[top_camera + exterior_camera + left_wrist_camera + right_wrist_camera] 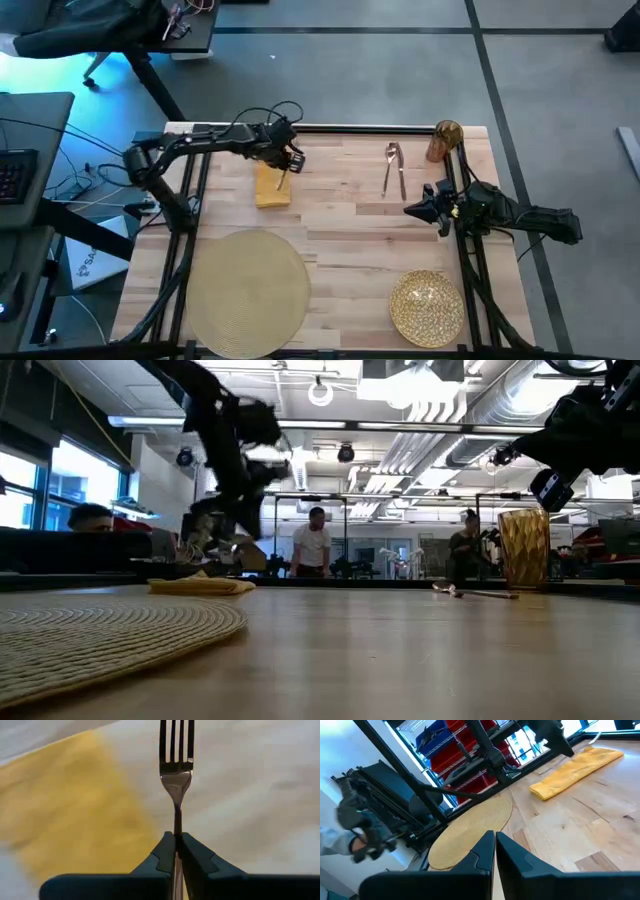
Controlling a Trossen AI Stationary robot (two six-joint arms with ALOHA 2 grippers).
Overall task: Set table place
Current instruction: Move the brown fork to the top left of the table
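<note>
Your left end effector [177, 845] grips the fork [176, 767] above the napkin [272, 187] (near the bench's far edge). Lower it onto the napkin next. The right end effector [494, 845] waits clenched and empty.

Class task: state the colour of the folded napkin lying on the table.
Mustard yellow; the napkin shows best in the right wrist view.

Count on the table [340, 240]: 1 round tan placemat [245, 290], near-left corner. 1 gold textured plate [427, 307], near-right corner. 1 mustard-yellow napkin [271, 187], toward the far edge. 1 amber glass [444, 141], far-right corner. Cutlery: 3 copper-coloured pieces total, 2 [393, 168] lying by the glass, exact type unclear, plus 1 fork [176, 770]. Arms: 2. People in the room behind: 3.
</note>
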